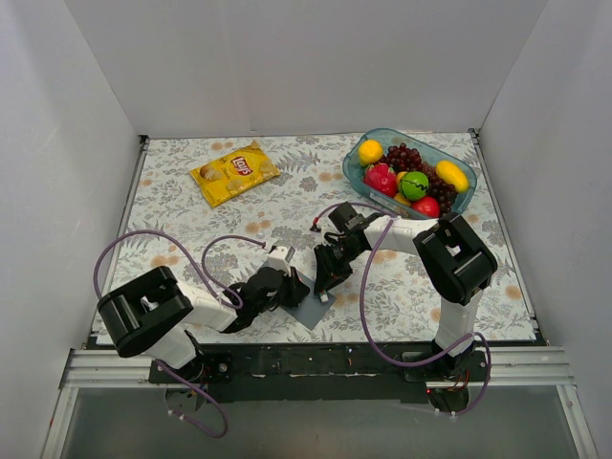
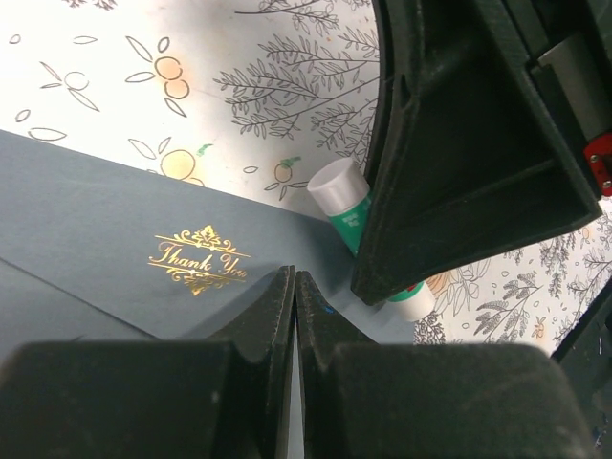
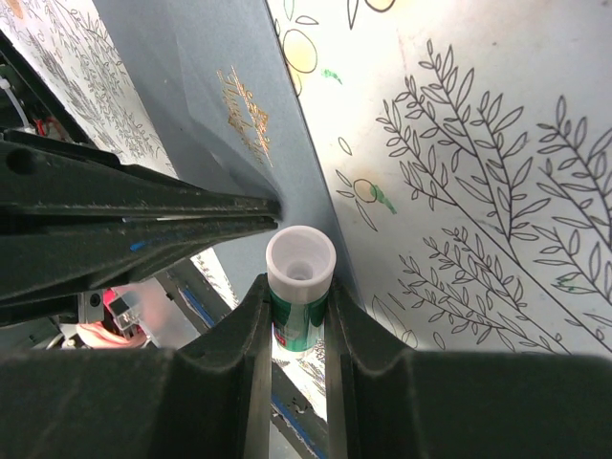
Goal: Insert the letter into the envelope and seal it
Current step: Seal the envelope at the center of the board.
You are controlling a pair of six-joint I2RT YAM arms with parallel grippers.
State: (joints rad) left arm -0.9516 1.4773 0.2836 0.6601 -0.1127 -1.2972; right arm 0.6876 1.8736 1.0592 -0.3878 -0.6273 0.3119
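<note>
**A:** While both arms crowd the near edge of the bench (image 1: 191, 210), how far along is the job?

**B:** Late, I judge. No cream letter shows anywhere, so it is probably inside the envelope (image 2: 96, 220), though I cannot see in. Sealing looks like what remains.

**A:** And the claws?

**B:** Nearest, the left claw (image 2: 295, 277) is clenched on nothing, its black tips pressed down on the envelope. Opposite, the right claw (image 3: 298, 287) grips a glue stick (image 3: 300, 256), a green tube with a white end, just beside the envelope's edge.

**A:** Textures?

**B:** The envelope is flat, matt, slate-blue paper with a gold "Thank You" and one creased fold line. The bench cover is pale, printed with leaves and oranges. Farther back are a glossy yellow crisp bag (image 1: 234, 172) and a clear blue bowl (image 1: 432, 150) of bright fruit.
</note>
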